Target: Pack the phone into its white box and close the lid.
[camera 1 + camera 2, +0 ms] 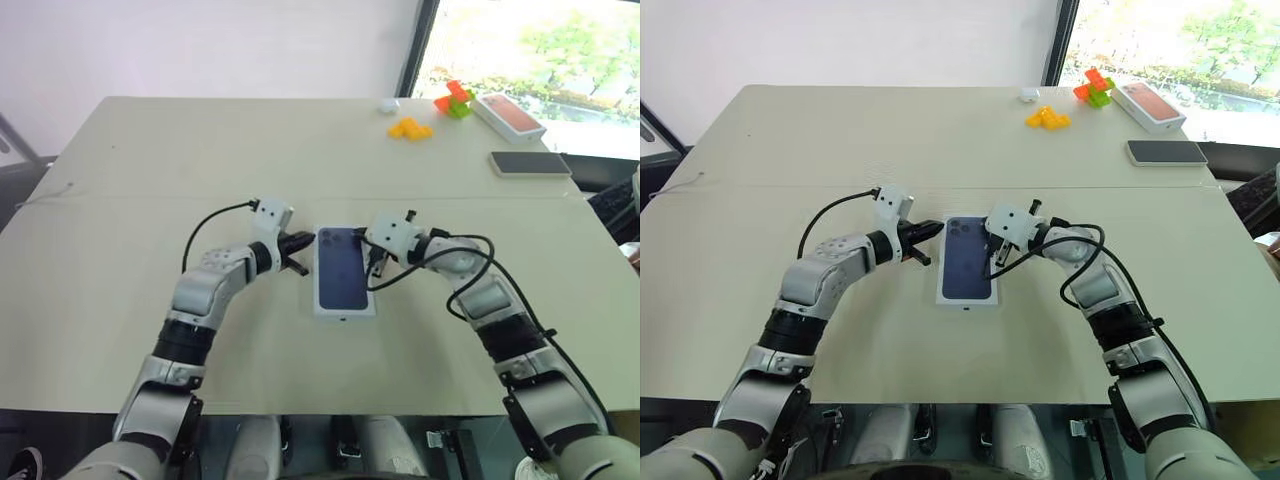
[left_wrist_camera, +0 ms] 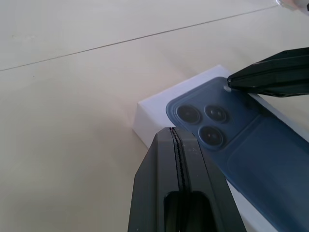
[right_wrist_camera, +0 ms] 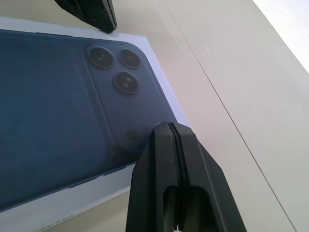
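The lid point(image 1: 345, 270), a white shell printed with a dark blue phone picture, lies flat at the table's middle. It covers the white box, and the phone is hidden. My left gripper point(image 1: 306, 242) is shut, its tips just left of the lid's far left corner. My right gripper point(image 1: 373, 261) is shut too, its tips at the lid's right edge near the far end. In the left wrist view the shut fingers point(image 2: 179, 159) point at the printed camera lenses on the lid point(image 2: 251, 150). The right wrist view shows shut fingers point(image 3: 170, 145) at the lid's point(image 3: 58, 106) white rim.
An orange-topped white box point(image 1: 508, 115) and a dark grey slab point(image 1: 530, 163) lie at the far right. Yellow blocks point(image 1: 410, 128), orange and green blocks point(image 1: 455, 98) and a small white thing point(image 1: 389, 103) sit along the far edge. A thin cord point(image 1: 45, 195) lies at the left edge.
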Robot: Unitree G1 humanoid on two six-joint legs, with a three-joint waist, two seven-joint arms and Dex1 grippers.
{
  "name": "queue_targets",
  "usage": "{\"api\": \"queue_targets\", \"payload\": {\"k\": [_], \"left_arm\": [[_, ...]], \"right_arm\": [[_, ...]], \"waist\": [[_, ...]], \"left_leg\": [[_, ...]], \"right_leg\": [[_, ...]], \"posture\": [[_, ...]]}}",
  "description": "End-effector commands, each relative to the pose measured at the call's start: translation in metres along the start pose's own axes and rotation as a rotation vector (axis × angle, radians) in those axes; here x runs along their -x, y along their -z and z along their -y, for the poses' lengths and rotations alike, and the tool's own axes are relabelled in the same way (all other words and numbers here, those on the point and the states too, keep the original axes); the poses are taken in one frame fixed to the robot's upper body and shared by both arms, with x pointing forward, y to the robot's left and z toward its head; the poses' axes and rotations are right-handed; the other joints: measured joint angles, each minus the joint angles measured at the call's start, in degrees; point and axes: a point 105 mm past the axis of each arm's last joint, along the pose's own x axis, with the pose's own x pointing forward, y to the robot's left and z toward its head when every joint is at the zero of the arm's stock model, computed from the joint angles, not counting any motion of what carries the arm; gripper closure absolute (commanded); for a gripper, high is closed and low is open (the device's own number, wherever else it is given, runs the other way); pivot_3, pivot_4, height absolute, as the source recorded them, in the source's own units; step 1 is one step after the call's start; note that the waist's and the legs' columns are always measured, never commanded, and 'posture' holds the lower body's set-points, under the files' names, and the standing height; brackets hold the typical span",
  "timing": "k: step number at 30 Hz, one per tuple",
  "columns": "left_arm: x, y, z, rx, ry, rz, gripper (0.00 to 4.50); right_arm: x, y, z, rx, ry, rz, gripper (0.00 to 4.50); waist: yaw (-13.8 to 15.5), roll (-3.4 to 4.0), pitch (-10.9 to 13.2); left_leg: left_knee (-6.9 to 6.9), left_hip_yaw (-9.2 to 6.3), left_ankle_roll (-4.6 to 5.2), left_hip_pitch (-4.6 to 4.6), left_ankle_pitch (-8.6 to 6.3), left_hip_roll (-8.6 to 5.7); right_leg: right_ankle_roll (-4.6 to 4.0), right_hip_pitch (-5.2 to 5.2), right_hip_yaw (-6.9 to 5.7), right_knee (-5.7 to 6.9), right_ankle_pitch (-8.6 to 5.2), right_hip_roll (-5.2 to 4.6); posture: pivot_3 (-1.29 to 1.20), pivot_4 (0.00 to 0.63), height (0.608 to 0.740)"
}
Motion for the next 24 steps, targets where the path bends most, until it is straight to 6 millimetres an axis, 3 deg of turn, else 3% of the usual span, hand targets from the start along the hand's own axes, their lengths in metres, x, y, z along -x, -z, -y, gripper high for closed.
{"api": "queue_targets", "payload": {"k": [1,4,6,8,13,15,19,24], "left_arm": [[0.007,-0.005,0.001,-0.012,0.012,0.025,4.5],[0.02,-0.017,-0.004,-0.008,0.014,0.056,4.5],[0.031,-0.027,-0.01,-0.005,0.018,0.091,4.25],[0.045,-0.031,-0.019,-0.002,0.0,0.096,3.67],[0.092,-0.04,-0.036,-0.068,0.016,0.13,1.13],[0.112,-0.042,-0.052,-0.103,-0.047,0.148,0.11],[0.14,-0.034,-0.068,-0.151,-0.11,0.104,0.04],[0.162,-0.018,-0.071,-0.172,-0.137,0.037,0.04]], "right_arm": [[0.005,-0.01,0.003,-0.067,0.0,0.053,4.47],[0.016,-0.017,0.008,-0.146,-0.04,0.101,4.47],[0.027,-0.024,0.012,-0.221,-0.073,0.143,3.6],[0.039,-0.034,0.014,-0.246,-0.111,0.195,2.65],[0.074,-0.036,0.015,-0.272,-0.183,0.231,0.02],[0.088,-0.027,0.02,-0.269,-0.178,0.191,0.0],[0.106,-0.021,0.024,-0.278,-0.184,0.154,0.0],[0.123,-0.016,0.028,-0.303,-0.196,0.127,0.0]], "waist": [[0.0,0.01,0.0],[-0.1,0.0,0.1],[-0.1,0.0,0.1],[-0.1,0.01,0.1],[-0.2,0.02,0.1],[0.0,0.02,0.1],[0.0,0.02,0.1],[0.1,0.03,0.1]], "left_leg": [[0.0,0.0,0.0,0.0,0.0,0.0],[0.0,0.0,0.0,-0.07,0.0,0.0],[-0.02,0.0,0.0,-0.13,0.0,0.01],[-0.03,0.0,0.01,-0.14,0.0,0.01],[-0.24,0.01,0.03,-0.09,-0.02,0.01],[-0.34,0.01,0.02,-0.09,-0.01,0.0],[-0.44,0.02,0.02,-0.09,-0.01,-0.01],[-0.55,0.03,0.02,-0.07,-0.01,-0.01]], "right_leg": [[0.0,0.0,0.0,0.0,0.0,0.0],[0.0,-0.09,0.0,0.0,0.0,-0.01],[0.0,-0.16,0.0,0.01,0.0,0.0],[-0.01,-0.17,0.0,0.01,0.0,0.0],[0.0,-0.18,0.0,-0.12,-0.01,0.0],[0.0,-0.19,0.0,-0.2,-0.01,0.0],[0.04,-0.22,0.0,-0.29,-0.03,-0.01],[0.19,-0.24,0.0,-0.35,-0.12,-0.03]], "posture": [[0.0,0.15,0.737],[0.0,0.15,0.737],[0.0,0.15,0.737],[0.0,0.15,0.737],[0.0,0.15,0.737],[0.0,0.15,0.737],[0.0,0.15,0.737],[0.0,0.15,0.737]]}}
